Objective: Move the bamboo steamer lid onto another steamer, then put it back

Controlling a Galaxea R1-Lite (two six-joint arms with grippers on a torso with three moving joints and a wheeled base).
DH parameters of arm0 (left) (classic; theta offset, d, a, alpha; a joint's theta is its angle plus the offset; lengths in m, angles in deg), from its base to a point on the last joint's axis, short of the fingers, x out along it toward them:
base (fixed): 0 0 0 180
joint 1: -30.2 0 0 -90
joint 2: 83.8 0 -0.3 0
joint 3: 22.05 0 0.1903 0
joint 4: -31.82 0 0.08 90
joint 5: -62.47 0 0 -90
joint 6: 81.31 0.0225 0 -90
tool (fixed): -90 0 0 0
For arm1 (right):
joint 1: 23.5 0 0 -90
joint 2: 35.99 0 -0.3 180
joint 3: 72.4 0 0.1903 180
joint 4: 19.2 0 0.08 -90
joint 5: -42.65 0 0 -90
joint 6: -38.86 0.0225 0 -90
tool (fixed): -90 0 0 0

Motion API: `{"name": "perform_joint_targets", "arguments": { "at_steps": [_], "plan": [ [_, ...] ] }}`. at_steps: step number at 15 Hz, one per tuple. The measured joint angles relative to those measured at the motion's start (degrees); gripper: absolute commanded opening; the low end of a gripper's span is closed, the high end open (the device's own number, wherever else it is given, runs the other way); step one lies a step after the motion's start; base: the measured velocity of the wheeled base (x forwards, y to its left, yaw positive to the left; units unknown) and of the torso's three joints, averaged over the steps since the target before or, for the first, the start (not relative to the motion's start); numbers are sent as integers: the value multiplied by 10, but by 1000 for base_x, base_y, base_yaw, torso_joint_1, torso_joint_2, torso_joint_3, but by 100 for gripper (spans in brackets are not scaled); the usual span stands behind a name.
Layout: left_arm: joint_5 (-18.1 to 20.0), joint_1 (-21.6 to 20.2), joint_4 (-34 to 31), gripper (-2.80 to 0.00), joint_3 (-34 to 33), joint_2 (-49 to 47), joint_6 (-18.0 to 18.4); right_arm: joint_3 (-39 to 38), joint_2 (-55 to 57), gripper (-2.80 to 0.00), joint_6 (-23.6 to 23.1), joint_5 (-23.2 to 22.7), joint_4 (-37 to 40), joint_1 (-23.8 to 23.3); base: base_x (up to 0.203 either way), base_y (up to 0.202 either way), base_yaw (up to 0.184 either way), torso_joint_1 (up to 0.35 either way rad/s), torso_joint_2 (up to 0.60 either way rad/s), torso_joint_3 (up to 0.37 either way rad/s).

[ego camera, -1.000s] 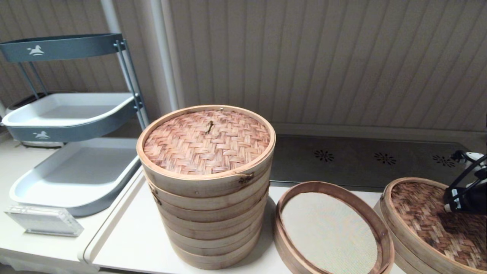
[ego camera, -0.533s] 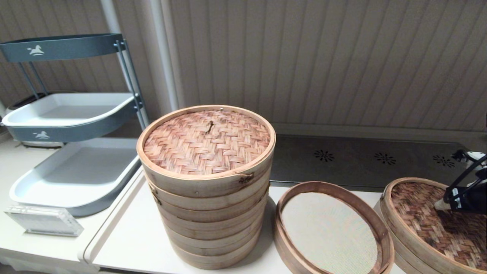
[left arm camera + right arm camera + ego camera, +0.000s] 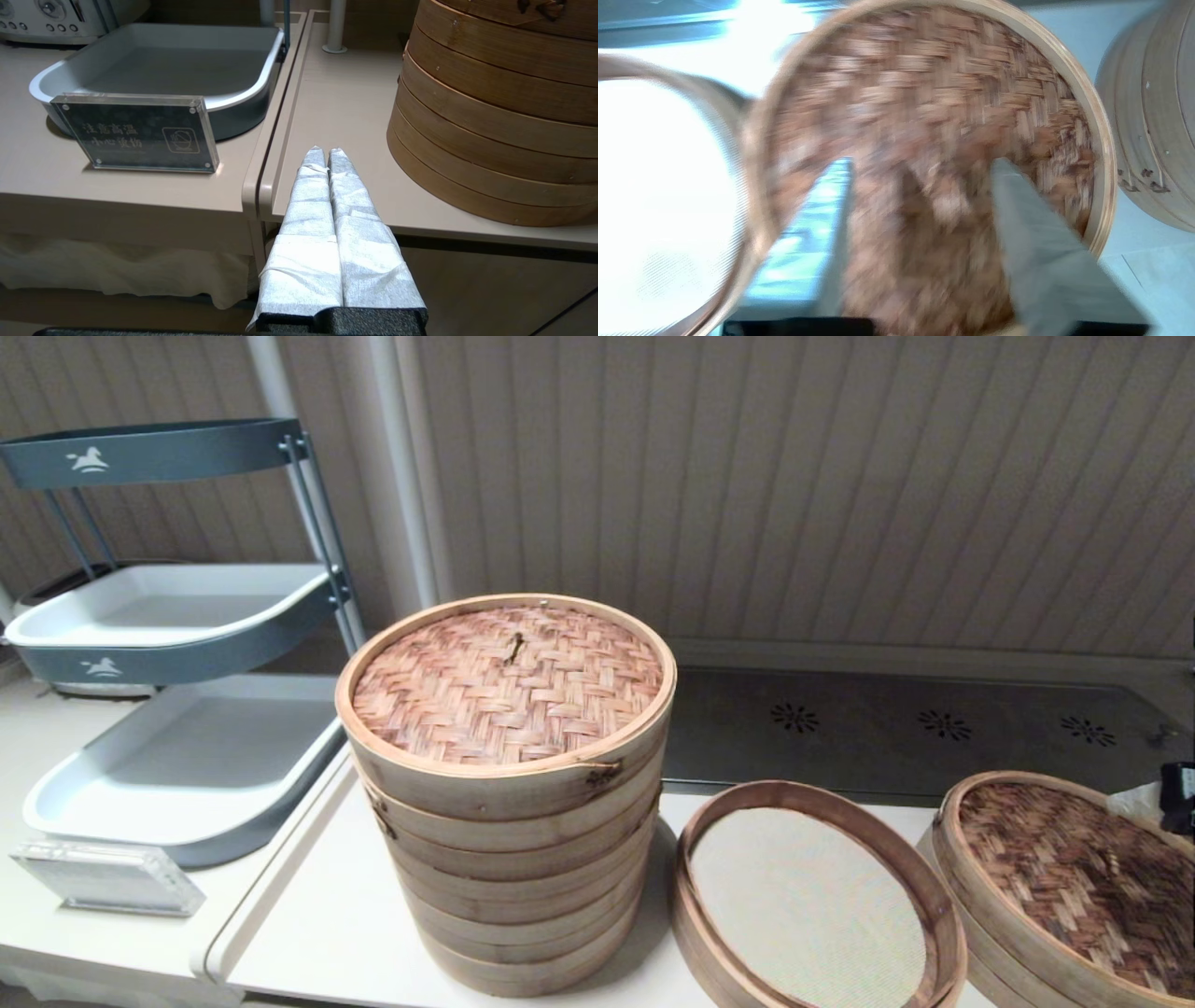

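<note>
Right pincer [image 3: 920, 196]: prongs spread, hanging above the bamboo steamer lid [image 3: 934, 140], gripping nothing; likely drawing back up after letting go of the lid.
Lid [image 3: 1064, 877] sits flat on a low steamer at the bench [image 3: 308, 924] right end.
Another steamer [image 3: 812, 896], cream liner bare, lies just beside it, which makes for a short carry.
Left pincer [image 3: 324, 154]: prongs pressed together, parked low off the bench front.
Count: two woven lids, one tall tiered stack [image 3: 509, 859], three grey trays [image 3: 177, 756].

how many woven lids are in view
2: a lighter lid on the tall stack in the middle, and a darker lid on the low steamer at the right edge, partly cut off.
</note>
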Motion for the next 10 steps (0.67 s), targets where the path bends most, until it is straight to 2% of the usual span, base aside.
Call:
{"name": "perform_joint_targets", "arguments": {
  "at_steps": [3, 6, 10],
  "plan": [
    [0, 0, 0, -280, 0, 0, 0, -31, -109, -280, 5, -97, 37, -4, 0, 0, 0, 0, 0, 0],
    [0, 0, 0, -280, 0, 0, 0, -43, -210, -280, 8, -205, 130, -8, 0, 0, 0, 0, 0, 0],
    [0, 0, 0, -280, 0, 0, 0, -62, -332, -280, 8, -289, 231, 9, 0, 0, 0, 0, 0, 0]
  ]
}}
